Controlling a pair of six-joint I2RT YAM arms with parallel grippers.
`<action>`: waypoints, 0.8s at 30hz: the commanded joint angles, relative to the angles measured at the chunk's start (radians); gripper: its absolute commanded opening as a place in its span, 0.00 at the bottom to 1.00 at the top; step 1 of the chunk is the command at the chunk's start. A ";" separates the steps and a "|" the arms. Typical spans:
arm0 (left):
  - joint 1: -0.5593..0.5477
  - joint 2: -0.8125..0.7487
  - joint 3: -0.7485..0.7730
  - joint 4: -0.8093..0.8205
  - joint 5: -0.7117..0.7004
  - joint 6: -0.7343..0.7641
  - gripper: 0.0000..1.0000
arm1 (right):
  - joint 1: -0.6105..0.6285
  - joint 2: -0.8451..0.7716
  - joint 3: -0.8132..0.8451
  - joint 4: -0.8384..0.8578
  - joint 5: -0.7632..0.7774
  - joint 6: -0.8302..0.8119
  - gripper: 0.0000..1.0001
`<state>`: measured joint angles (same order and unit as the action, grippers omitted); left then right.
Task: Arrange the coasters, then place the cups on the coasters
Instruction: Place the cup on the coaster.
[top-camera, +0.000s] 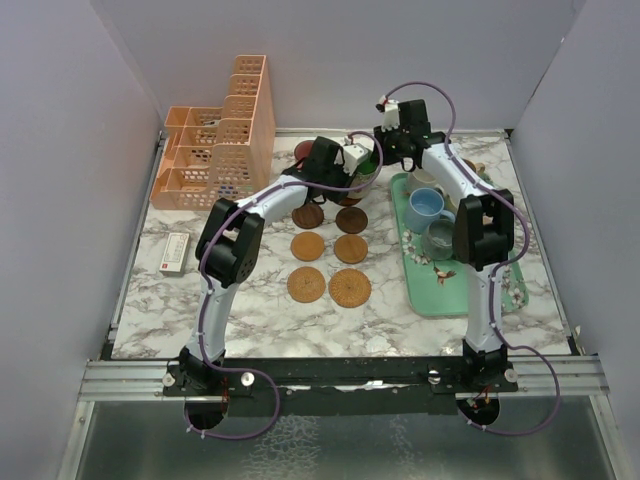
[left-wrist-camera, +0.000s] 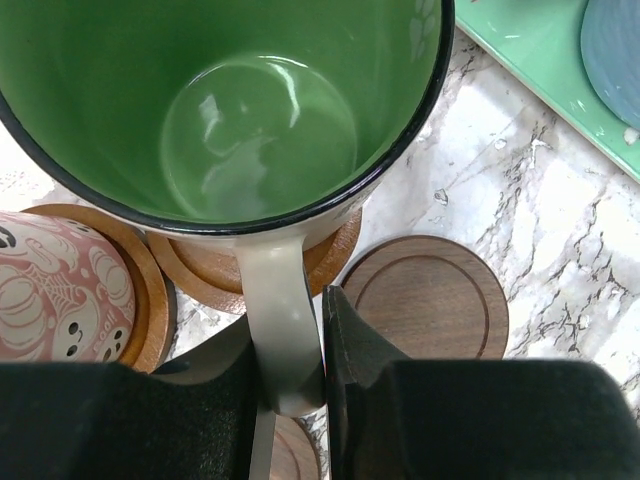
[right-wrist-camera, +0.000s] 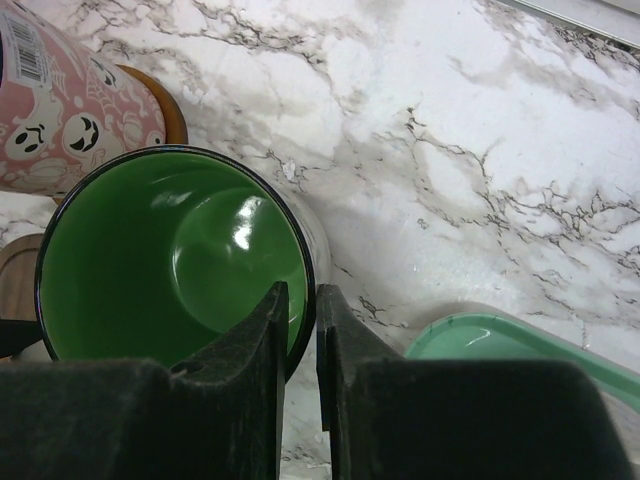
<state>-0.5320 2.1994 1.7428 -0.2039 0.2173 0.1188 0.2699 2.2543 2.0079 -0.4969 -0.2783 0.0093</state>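
A green-lined cup (left-wrist-camera: 260, 130) stands over a light brown coaster (left-wrist-camera: 200, 275) at the back of the table. My left gripper (left-wrist-camera: 287, 335) is shut on its grey handle (left-wrist-camera: 280, 320). My right gripper (right-wrist-camera: 300, 300) pinches the same cup's (right-wrist-camera: 160, 260) rim, one finger inside and one outside. A pink patterned cup (left-wrist-camera: 55, 290) stands on another coaster (left-wrist-camera: 145, 290) beside it. A dark coaster (left-wrist-camera: 430, 295) lies bare in front of the green-lined cup. Several more coasters (top-camera: 308, 246) lie in two columns mid-table. A blue cup (top-camera: 426, 205) and a grey cup (top-camera: 441, 236) stand on the tray.
The mint-green tray (top-camera: 430, 300) lies at the right, its edge close to the green cup (right-wrist-camera: 500, 345). A peach lattice organiser (top-camera: 215, 150) fills the back left corner. A small white box (top-camera: 175, 252) lies at the left.
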 joint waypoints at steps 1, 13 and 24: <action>0.007 0.013 0.058 0.060 -0.005 -0.008 0.02 | 0.028 -0.105 -0.008 0.020 -0.139 -0.009 0.01; 0.011 -0.034 0.045 0.057 0.010 -0.015 0.00 | 0.032 -0.137 -0.009 0.012 -0.202 -0.017 0.01; 0.027 -0.108 -0.042 0.073 0.026 -0.019 0.00 | 0.053 -0.145 -0.013 -0.008 -0.239 -0.024 0.01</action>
<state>-0.5232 2.1796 1.7241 -0.2173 0.2367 0.1127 0.2699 2.2047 1.9938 -0.4953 -0.3435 -0.0132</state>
